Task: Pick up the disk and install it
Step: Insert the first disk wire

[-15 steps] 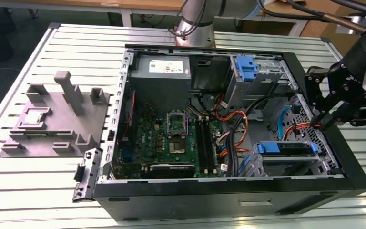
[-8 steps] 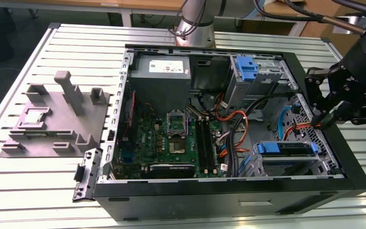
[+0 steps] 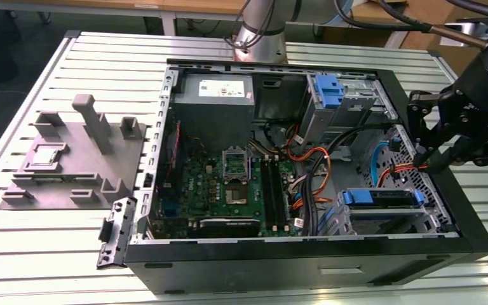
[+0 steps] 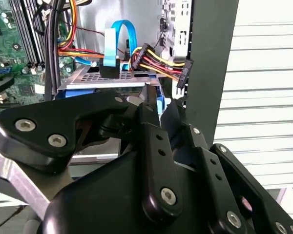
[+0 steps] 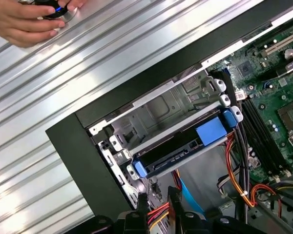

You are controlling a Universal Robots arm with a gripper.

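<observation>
Gripper (image 3: 426, 159), empty, fingers apart, hovers at the disk's (image 3: 380, 198) one o'clock; it risks snagging cables (image 3: 388, 171).

One open computer case (image 3: 312, 251) is lying on one slatted metal counter (image 3: 49, 241). Inside it, one green motherboard (image 3: 227, 184) and one grey power-supply box (image 3: 214, 95) are showing. Two blue plastic brackets are sitting in the drive bays: one (image 3: 330, 92) near the far wall, one (image 3: 380, 197) on the disk (image 5: 178, 151) in the near cage. One grey fixture block (image 3: 74, 159) is resting beside the case. One gripper (image 3: 431, 162) is hanging over the case's edge. One hand (image 5: 27, 19) is resting on the counter.
</observation>
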